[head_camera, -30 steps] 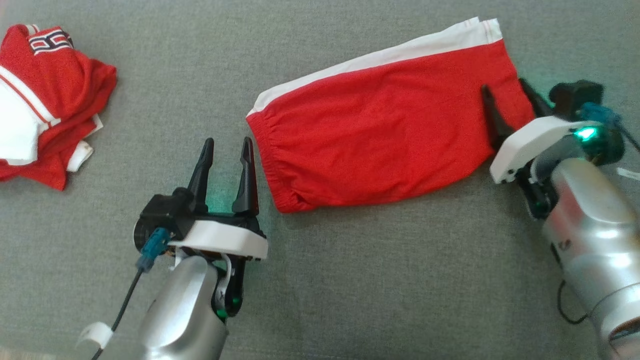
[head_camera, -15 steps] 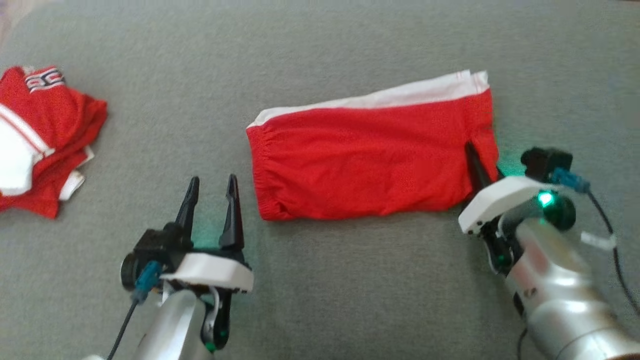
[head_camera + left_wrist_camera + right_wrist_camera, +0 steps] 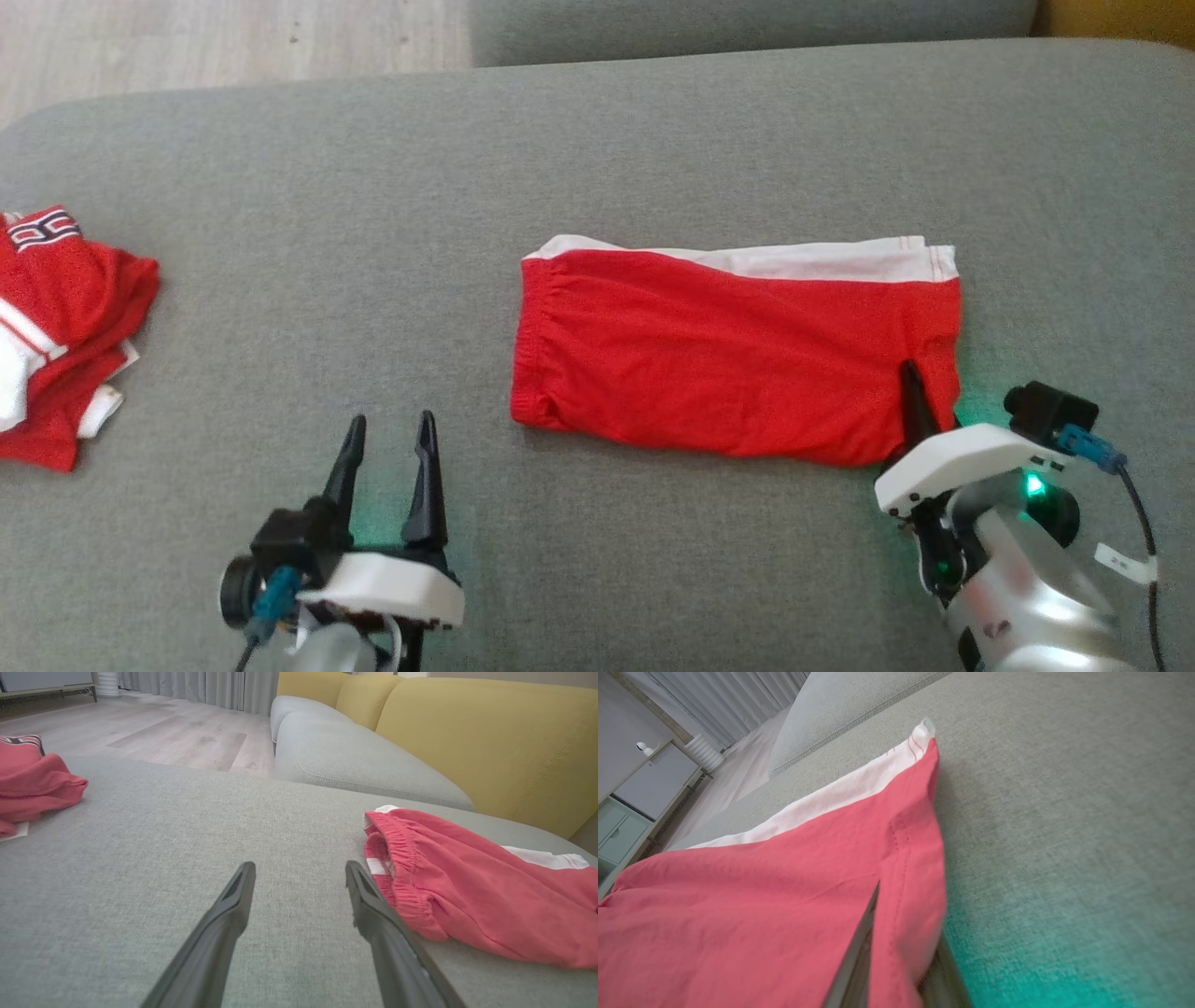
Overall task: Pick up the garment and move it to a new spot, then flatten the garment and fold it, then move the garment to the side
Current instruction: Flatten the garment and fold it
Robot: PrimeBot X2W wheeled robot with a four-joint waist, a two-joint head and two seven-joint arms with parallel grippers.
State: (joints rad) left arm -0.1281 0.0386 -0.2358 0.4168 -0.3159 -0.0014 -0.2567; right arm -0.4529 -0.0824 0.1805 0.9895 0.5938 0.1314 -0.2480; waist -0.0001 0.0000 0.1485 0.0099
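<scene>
Far left, cut off by the frame edge: crumpled heap of red and white clothing (image 3: 65,317), its black-and-white lettered patch too small to read. Near left: left end effector (image 3: 390,422), fingers spread apart, empty, over the grey fabric sofa cushion (image 3: 280,187). Centre to right: folded red shorts with a white side band (image 3: 728,355), flat on the cushion, long axis left to right, gathered waistband pointing left, leg hem right, white band along the far edge. Near right corner: right end effector (image 3: 920,397) clamped on the hem, one dark finger on top, the other hidden under the cloth.
</scene>
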